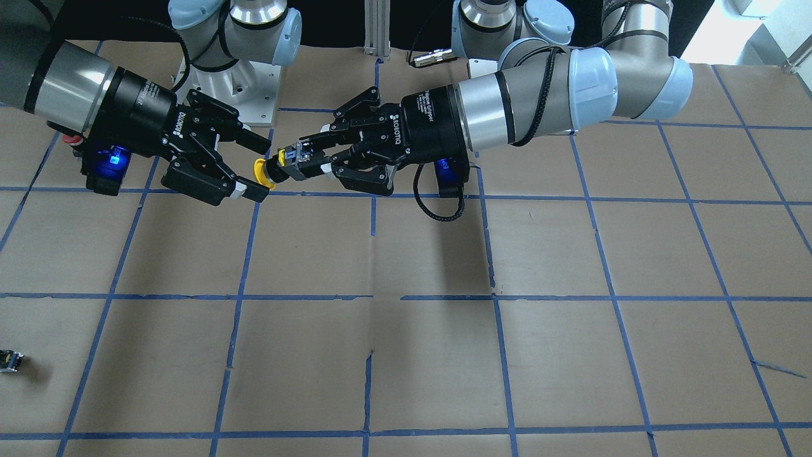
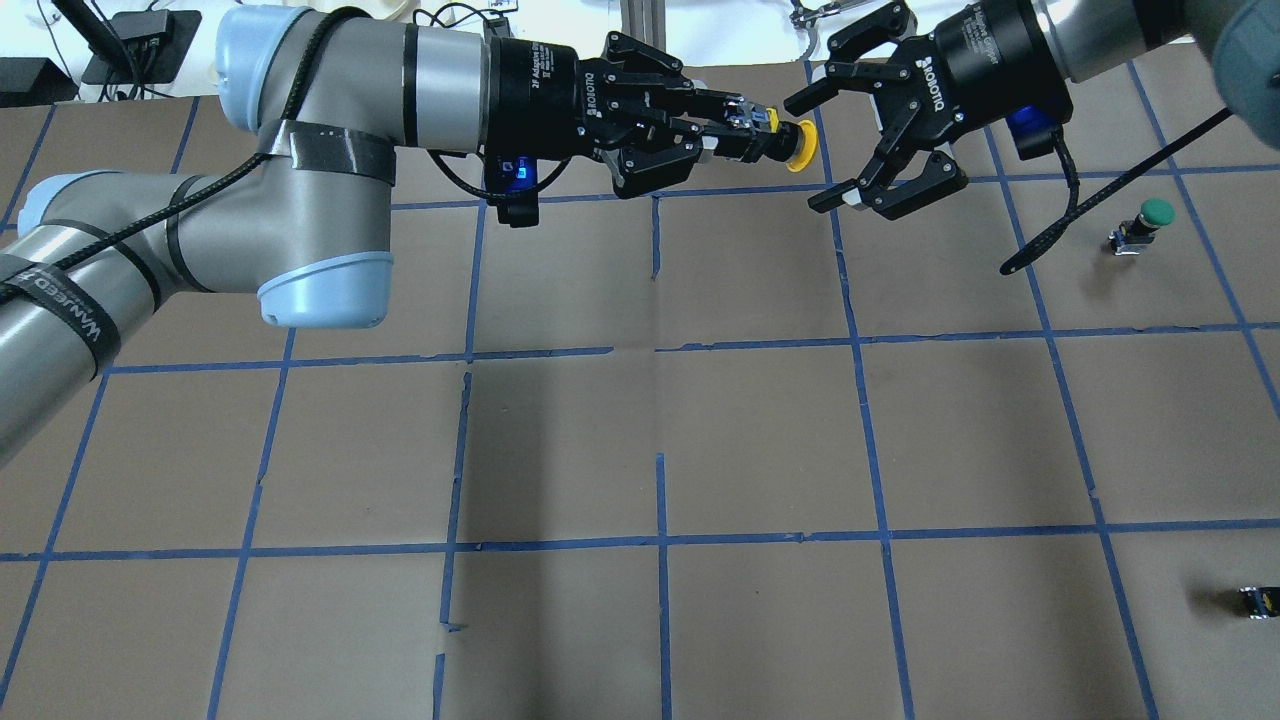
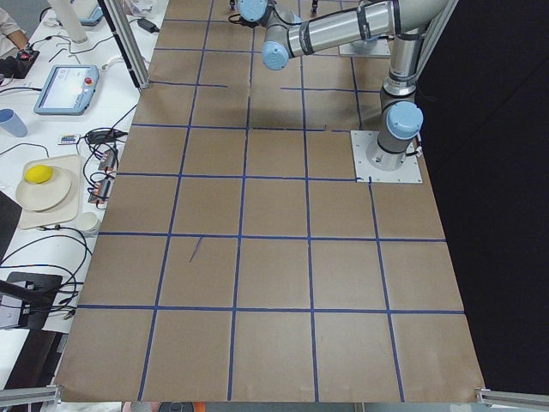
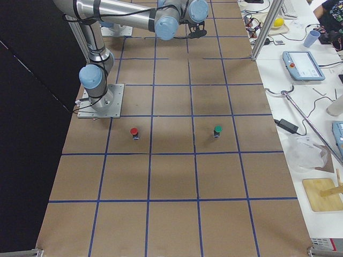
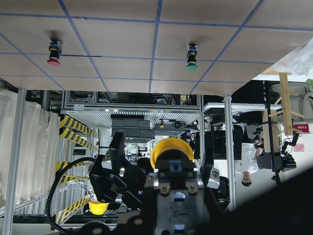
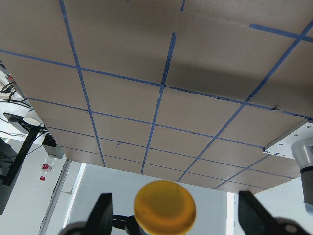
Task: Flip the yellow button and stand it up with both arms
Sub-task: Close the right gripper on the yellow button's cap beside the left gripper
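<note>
The yellow button (image 1: pixel 288 166) is held in the air, lying sideways, its black and grey base gripped by my left gripper (image 1: pixel 306 156). Its yellow cap (image 2: pixel 800 147) points toward my right gripper (image 2: pixel 810 153). My right gripper (image 1: pixel 262 169) is open, with the cap right between its fingertips and not touching them. In the right wrist view the cap (image 6: pixel 165 208) sits centred between the two spread fingers (image 6: pixel 103 211). In the left wrist view the button (image 5: pixel 172 152) is in front, with the right gripper's fingers beyond it.
A green-capped button (image 2: pixel 1150 222) and a red-capped button (image 4: pixel 134 131) stand on the brown, blue-taped table (image 2: pixel 660 420) on my right side. Both arms hover near my base.
</note>
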`<action>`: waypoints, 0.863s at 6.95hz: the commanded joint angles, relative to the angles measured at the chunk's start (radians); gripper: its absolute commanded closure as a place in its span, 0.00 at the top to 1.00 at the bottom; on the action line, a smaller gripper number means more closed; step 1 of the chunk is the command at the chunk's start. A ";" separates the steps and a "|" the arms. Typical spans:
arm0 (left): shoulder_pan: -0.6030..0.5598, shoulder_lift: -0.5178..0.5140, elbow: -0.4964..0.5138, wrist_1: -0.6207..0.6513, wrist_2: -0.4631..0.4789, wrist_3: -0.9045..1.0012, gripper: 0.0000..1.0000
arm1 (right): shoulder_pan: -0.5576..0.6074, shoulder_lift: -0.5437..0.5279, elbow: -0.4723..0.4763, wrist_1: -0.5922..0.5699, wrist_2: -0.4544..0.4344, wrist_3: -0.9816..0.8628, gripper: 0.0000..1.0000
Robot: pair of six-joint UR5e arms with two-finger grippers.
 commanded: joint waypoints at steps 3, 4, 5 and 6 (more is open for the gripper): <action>0.000 0.002 0.011 0.002 0.001 -0.011 0.02 | 0.000 -0.002 0.000 -0.001 0.048 0.009 0.87; 0.000 0.003 0.011 0.002 0.000 -0.011 0.02 | 0.000 -0.001 0.000 0.000 0.077 0.016 0.87; 0.000 0.006 0.011 0.002 0.000 -0.011 0.02 | 0.000 -0.002 0.002 0.000 0.077 0.016 0.86; 0.000 0.009 0.011 0.002 0.000 -0.011 0.02 | 0.000 -0.002 0.003 0.003 0.076 0.016 0.86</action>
